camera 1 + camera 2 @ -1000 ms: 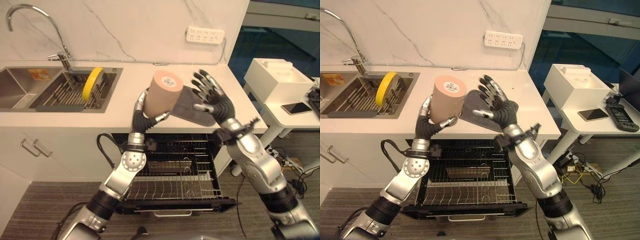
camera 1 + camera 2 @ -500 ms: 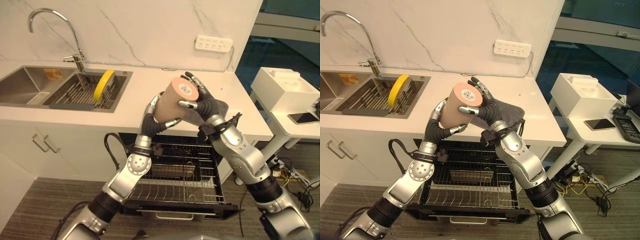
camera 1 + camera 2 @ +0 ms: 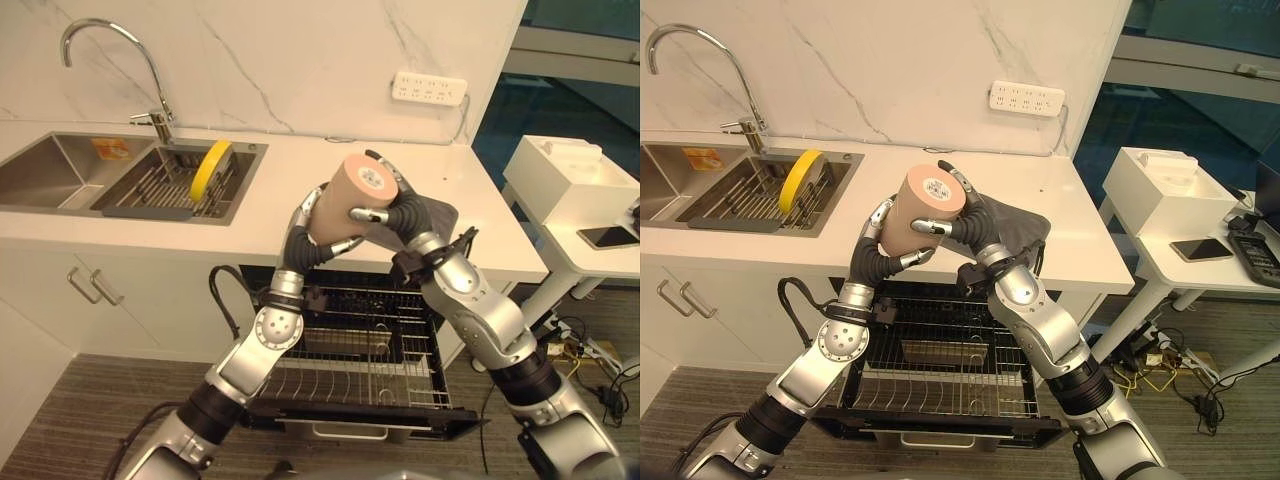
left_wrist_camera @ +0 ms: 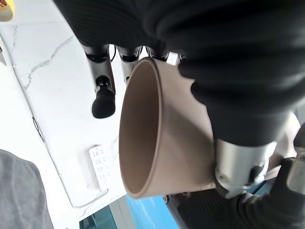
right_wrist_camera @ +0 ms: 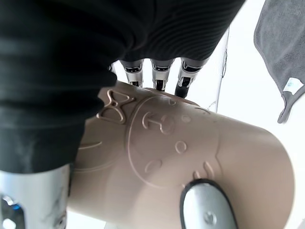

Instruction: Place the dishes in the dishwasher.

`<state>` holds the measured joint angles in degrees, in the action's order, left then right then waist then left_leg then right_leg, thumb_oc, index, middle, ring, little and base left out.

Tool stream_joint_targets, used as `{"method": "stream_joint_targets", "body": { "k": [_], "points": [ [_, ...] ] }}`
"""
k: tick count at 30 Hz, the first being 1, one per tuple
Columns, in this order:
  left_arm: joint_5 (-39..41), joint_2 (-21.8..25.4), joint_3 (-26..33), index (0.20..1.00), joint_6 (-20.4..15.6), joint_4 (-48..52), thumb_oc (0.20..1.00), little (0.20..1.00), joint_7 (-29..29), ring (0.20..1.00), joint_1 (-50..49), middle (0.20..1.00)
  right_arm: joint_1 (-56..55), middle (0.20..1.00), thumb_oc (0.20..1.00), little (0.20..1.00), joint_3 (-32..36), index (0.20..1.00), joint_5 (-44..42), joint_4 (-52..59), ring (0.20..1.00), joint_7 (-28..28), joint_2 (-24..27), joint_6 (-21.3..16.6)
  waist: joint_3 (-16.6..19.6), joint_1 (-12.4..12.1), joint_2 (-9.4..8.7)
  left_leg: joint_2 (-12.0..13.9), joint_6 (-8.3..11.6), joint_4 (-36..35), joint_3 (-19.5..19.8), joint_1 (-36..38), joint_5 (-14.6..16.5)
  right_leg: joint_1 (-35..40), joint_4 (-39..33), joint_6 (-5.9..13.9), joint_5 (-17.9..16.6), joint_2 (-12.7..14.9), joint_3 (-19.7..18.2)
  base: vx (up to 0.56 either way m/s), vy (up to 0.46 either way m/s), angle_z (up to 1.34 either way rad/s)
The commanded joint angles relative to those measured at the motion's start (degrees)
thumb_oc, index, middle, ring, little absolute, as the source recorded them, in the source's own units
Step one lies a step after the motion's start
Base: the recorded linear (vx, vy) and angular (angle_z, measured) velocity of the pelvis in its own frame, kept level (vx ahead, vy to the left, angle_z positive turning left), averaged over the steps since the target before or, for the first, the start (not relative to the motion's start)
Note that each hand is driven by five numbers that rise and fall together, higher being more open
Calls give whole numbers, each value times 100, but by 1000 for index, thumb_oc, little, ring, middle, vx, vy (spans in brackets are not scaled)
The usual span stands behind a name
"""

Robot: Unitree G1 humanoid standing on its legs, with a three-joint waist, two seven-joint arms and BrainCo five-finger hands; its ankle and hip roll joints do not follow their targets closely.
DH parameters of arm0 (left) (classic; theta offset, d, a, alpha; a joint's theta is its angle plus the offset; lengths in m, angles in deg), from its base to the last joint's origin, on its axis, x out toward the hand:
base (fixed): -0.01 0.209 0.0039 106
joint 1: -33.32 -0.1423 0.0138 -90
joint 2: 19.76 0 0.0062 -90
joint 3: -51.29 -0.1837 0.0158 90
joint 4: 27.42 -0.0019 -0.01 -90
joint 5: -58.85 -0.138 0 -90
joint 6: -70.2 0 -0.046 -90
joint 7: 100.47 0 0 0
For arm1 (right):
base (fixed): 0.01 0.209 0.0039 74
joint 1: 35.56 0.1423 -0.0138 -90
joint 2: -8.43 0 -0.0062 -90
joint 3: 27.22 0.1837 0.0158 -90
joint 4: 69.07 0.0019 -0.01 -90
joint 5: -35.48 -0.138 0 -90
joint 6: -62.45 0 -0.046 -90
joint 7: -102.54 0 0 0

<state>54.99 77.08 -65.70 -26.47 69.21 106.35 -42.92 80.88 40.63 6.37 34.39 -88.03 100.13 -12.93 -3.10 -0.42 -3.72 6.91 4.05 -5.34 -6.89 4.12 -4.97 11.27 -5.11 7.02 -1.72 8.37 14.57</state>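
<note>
Beige cup (image 3: 343, 202), embossed side, held tilted by both robot hands.

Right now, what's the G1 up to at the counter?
Both robot hands hold one tan cylindrical cup above the white counter's front edge: left robot hand and right robot hand are each curled round it. The black wire dishwasher rack below is pulled out. A yellow plate stands in the sink rack.

Both hands (image 3: 318, 222) (image 3: 398, 212) curled, close together.
</note>
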Motion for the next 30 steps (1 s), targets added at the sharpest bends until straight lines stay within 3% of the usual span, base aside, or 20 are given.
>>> {"method": "stream_joint_targets", "body": {
  "k": [1, 4, 11, 20, 21, 23, 25, 30],
  "points": [
    [-263, -14, -176, 200, -236, 208, 200, 200, -14, 200, 707, 200, 804, 200, 200, 200, -28, 200, 93, -89, 200, 212, -97, -396, 24, -160, 183, 602, 264, 34, -294, 421, 480, -188, 11, 140, 96, 286, -26, 0, 0, 0],
    [-254, -8, -221, 200, -214, 187, 200, 200, -26, 200, 742, 200, 864, 200, 200, 200, -59, 200, 155, -63, 200, 99, -87, -493, 28, -164, 186, 598, 259, 34, -286, 429, 487, -181, 11, 139, 99, 285, -22, 0, 0, 0],
    [-279, -22, -315, 200, -178, 185, 200, 200, -32, 200, 691, 200, 749, 200, 200, 200, 41, 200, 426, 82, 200, -281, -160, -1131, 28, -128, 247, 586, 242, 34, -315, 421, 500, -215, 11, 148, 92, 286, -57, 0, 0, 0],
    [179, -37, -283, 200, 26, 179, 200, 200, -235, 200, 668, 200, 831, 200, 200, 200, 59, 200, 835, 125, 200, -384, -37, -1224, 31, -125, 262, 586, 238, 34, -327, 427, 500, -220, 11, 142, 91, 273, -74, 0, 0, 0],
    [216, -44, -278, 266, 69, 200, 266, 266, -275, 266, 645, 266, 830, 200, 200, 200, 53, 200, 849, 138, 200, -390, -31, -1219, 31, -126, 266, 587, 237, 34, -332, 429, 497, -218, 11, 138, 93, 269, -74, 0, 0, 0],
    [252, -58, -289, 533, 78, 193, 533, 533, -287, 533, 604, 533, 812, 200, 200, 200, 72, 200, 892, 143, 200, -403, -11, -1234, 25, -122, 271, 590, 236, 34, -338, 432, 494, -218, 11, 133, 92, 266, -74, 0, 0, 0],
    [337, -71, -276, 1000, 86, 185, 1000, 1000, -244, 1000, 572, 1000, 785, 200, 200, 200, 89, 200, 924, 129, 200, -423, -1, -1261, 16, -125, 276, 586, 235, 34, -340, 428, 493, -218, 11, 130, 96, 265, -72, 0, 0, 0],
    [676, -78, -152, 1000, 140, 218, 1000, 1000, -251, 1000, 457, 1000, 713, 200, 200, 200, 111, 200, 1040, 104, 200, -546, 53, -1420, -8, -154, 278, 586, 234, 34, -323, 426, 484, -205, 11, 115, 103, 252, -59, 0, 0, 0]
  ]
}}
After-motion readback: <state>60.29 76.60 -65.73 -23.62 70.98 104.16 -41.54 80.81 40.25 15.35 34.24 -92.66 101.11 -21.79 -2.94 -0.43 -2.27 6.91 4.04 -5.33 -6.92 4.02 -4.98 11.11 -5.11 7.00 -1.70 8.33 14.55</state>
